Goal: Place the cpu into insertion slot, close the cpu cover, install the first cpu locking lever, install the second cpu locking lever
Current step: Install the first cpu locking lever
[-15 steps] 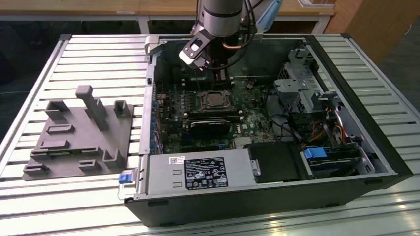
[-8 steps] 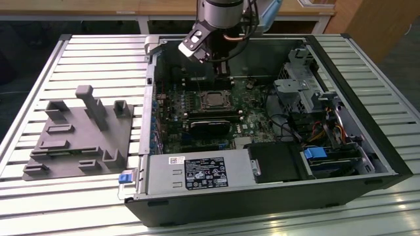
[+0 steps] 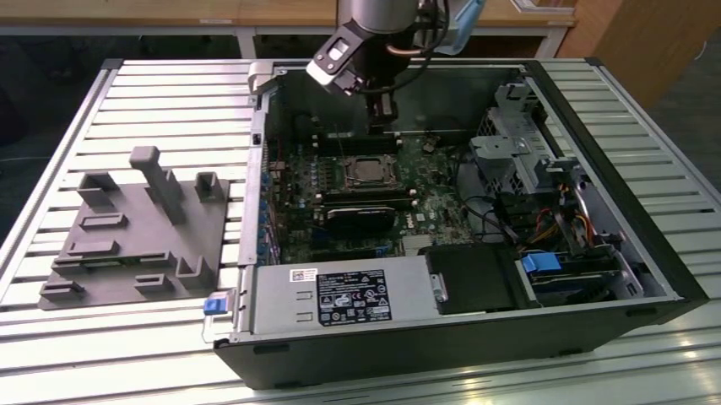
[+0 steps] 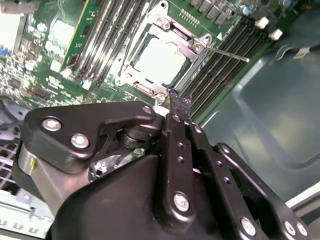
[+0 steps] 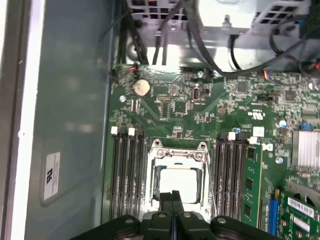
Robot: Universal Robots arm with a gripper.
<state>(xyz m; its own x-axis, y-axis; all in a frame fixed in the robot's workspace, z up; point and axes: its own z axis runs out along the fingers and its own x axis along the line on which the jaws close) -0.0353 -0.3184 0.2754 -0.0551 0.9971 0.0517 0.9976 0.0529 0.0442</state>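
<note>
Cpu (image 5: 179, 181) inside cpu cover (image 5: 178, 156) window; memory slots (image 5: 125, 175) flank both sides; hand (image 5: 172, 195) above cover

Brightly lit from overhead in the exterior view, glaring white off the slatted table (image 3: 101, 359) near the lower edge and darkening inside the computer case (image 3: 451, 354). Blown out almost to white on the cpu (image 4: 160, 61) top and the metal cage (image 5: 235, 37) in the wrist views. Soft and shadowed on the gripper (image 4: 176, 102) close to the lens, with little contrast on its black body.

Exterior view high over computer case (image 3: 451, 350); both wrist views close above cpu (image 5: 180, 181) (image 4: 160, 60)
</note>
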